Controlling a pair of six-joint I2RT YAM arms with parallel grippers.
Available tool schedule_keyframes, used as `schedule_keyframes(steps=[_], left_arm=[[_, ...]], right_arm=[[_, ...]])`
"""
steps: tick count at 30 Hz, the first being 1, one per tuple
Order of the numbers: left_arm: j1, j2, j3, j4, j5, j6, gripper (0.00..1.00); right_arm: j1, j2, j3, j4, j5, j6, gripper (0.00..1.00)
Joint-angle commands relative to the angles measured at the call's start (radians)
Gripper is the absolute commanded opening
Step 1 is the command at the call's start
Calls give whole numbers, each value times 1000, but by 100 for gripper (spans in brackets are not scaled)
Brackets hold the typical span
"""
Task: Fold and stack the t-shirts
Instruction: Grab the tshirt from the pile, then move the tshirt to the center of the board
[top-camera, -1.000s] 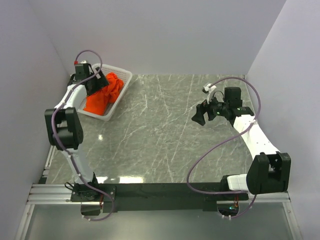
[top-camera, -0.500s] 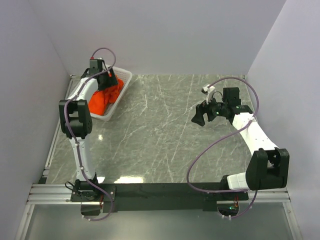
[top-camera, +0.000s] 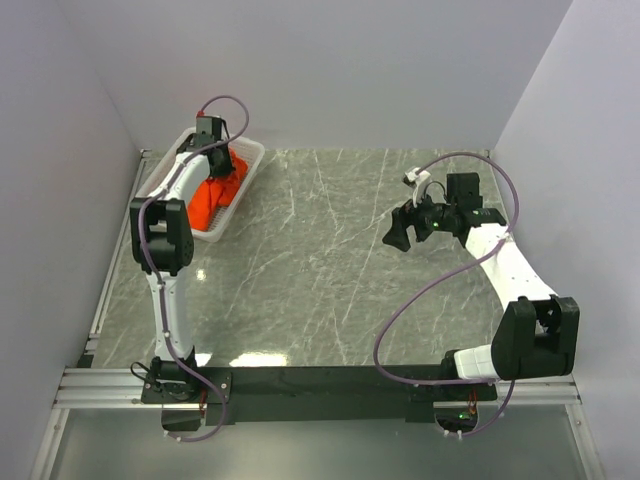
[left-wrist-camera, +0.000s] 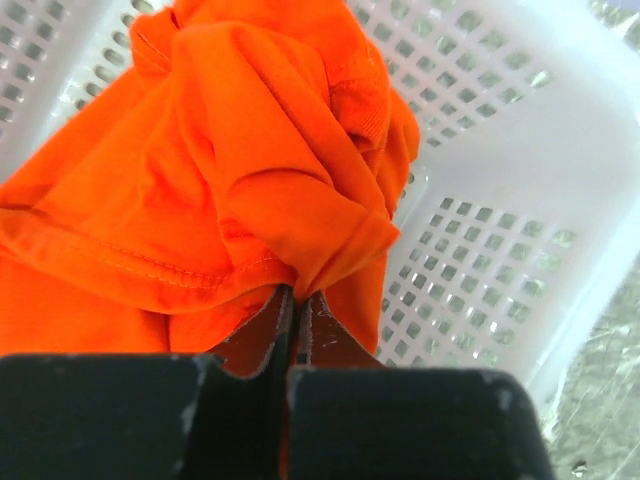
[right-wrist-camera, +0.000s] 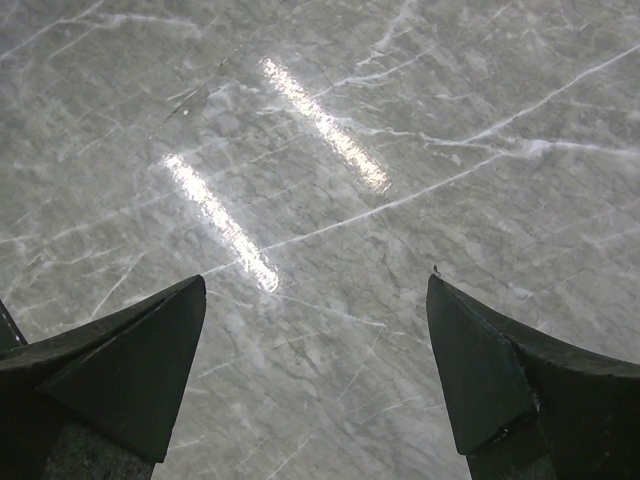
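One t-shirt (left-wrist-camera: 200, 180), bunched in basket (left-wrist-camera: 480, 250); left gripper (left-wrist-camera: 292, 305) clamped on a fold at basket's far end, so left should lift it out; right gripper (top-camera: 402, 232) wide open, well right of basket.

Fixed above and behind the arm bases, the top camera looks down across the whole grey marble-patterned table (top-camera: 330, 270). The left wrist camera peers past the left gripper (left-wrist-camera: 290, 305), close against the bright orange-red cloth t-shirt (left-wrist-camera: 220, 180) in the white plastic mesh basket (left-wrist-camera: 490, 210) — the overhead view's far-left corner. The right wrist camera looks past the right gripper (right-wrist-camera: 315, 350) at bare marble from nearby — the table's right part.
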Motion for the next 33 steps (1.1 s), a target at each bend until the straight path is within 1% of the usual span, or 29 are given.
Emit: schedule_keyframes(steps=[1,4,5,8,9,12,13,19,21,24,27,28,29,31,33], left_arm=[[-23,-125,60,6,-33,33,0],[-32,-233,48,29,-24,31,0],[-35,-294,43,38,-9,24,0],[-37,-376,42,89,69,-14,0],[-38,-414,67,103,135,-49,0],[-57,-473,127,172,247,-116,0],[-72,-485,143,211,269,-128,0],[-133,-548,276,308,367,-202,0],[-144,-560,321,350,387,-234,0],[-164,-580,338,414,425,-286,0],[-185,-585,350,459,476,-337,0],[-198,-584,354,468,491,-346,0],[-202,-585,365,476,516,-361,0],[-215,-587,370,488,539,-373,1],[-218,-597,365,500,583,-404,1]], right_arm=[[-4,-14,56,-23,-25,-28,96],[-4,-26,78,-50,-31,-50,96],[-4,-26,95,-65,-34,-58,96],[-4,-37,121,-98,-47,-84,96],[-3,-42,139,-104,-51,-91,96],[-4,-40,190,-141,-73,-122,96],[-4,-40,203,-148,-79,-137,96],[-4,-46,319,-179,-132,-154,96],[-4,-57,360,-167,-162,-148,96],[-4,-71,414,-104,-218,-104,96],[-4,-65,478,-24,-281,-41,96],[-4,-59,495,2,-301,6,96],[-3,-45,527,53,-309,30,96],[-1,-25,559,103,-312,104,97],[2,7,599,152,-318,137,97]])
